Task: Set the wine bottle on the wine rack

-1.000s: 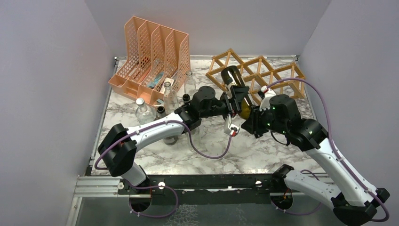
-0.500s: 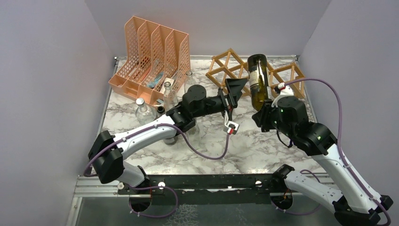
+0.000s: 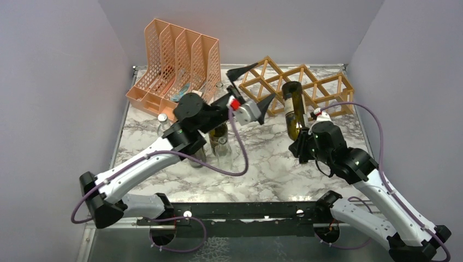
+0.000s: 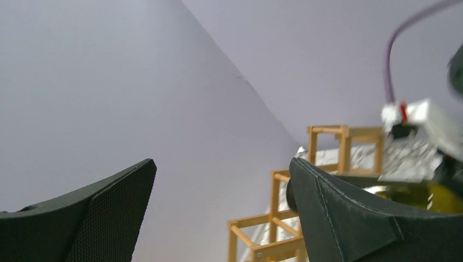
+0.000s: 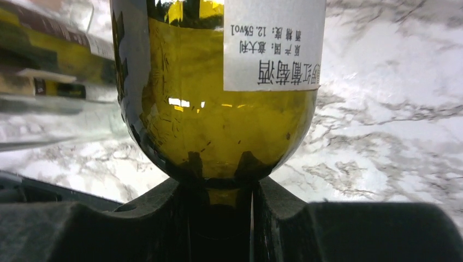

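Olive-green wine bottle (image 3: pixel 293 109) base-up before tan lattice wine rack (image 3: pixel 327 78).

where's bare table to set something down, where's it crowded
Bare: the table at near middle, between the left arm and right arm. Crowded back left: glass bottles bunched by the file organizer; the wine bottle hangs before the wine rack.

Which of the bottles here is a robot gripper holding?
The dark olive-green glass wine bottle with the white label, clamped by its neck in the right gripper. The other bottles stand on the marble table, ungripped.
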`<state>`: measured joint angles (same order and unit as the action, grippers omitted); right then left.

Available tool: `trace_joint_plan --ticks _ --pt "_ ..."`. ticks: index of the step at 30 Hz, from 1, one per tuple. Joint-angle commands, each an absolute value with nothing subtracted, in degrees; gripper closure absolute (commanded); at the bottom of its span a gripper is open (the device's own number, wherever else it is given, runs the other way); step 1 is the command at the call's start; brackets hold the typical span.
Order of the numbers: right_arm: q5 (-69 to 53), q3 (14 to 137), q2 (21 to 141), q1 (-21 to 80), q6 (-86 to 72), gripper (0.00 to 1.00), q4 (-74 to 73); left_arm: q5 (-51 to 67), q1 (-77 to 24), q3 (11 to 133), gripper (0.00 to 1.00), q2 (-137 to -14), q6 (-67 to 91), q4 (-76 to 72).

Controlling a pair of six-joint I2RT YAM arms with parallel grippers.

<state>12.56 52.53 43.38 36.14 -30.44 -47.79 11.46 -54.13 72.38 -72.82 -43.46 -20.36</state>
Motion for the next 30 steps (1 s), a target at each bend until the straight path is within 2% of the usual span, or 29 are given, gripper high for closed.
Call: trace_joint_plan --ticks 1,6,11,16,30 --pt "5.46 49.41 42.19 36.00 -29.29 0.99 -36.46 9.92 -54.42 73.17 0.01 -64.54 -18.80 -14.76" --pt "0.56 44.43 45.38 36.04 -29.66 0.99 -32.14 9.10 -54.40 74.27 0.01 -60.98 -6.68 -5.35" --pt "-0.05 40.80 49.50 36.09 -30.87 0.99 -26.47 -2.46 -54.43 75.55 0.01 -58.86 1.03 3.35" --pt "3.41 38.95 53.41 36.12 -32.73 0.99 -22.01 -9.19 -54.40 74.31 0.01 -56.32 2.75 9.73" --pt "12.92 38.26 61.66 36.08 -38.71 0.99 -17.03 -13.24 -54.40 69.26 0.01 -52.12 0.42 7.96"
